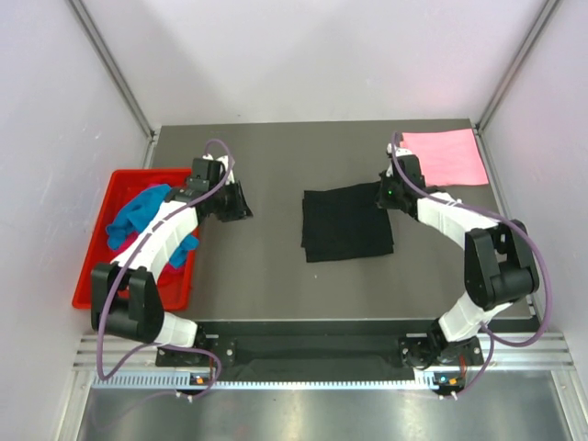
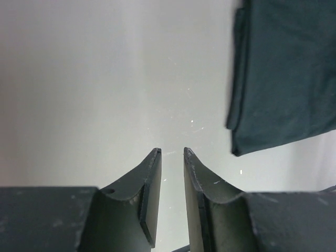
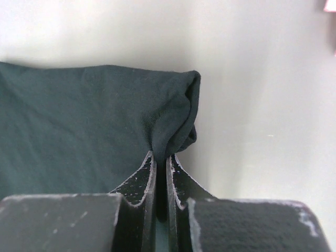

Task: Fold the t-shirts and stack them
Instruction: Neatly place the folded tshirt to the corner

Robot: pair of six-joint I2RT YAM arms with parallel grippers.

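Where the right arm reaches over the tabletop (image 1: 266,276), its right claw (image 3: 161,156) is clenched on the far right corner of the black t-shirt (image 1: 347,223), which lies folded into a flat rectangle near the middle. The cloth bunches into a soft peak at the pinch. It looks light, thin and limp, so it would likely sag and unfold unless taken at a corner or folded edge with every layer caught. The left claw (image 2: 172,153) hangs left of that shirt, jaws slightly apart, gripping nothing. A folded pink t-shirt (image 1: 446,156) lies at the far right corner. A turquoise t-shirt (image 1: 138,216) sits crumpled in the red tray (image 1: 92,271) at the left.
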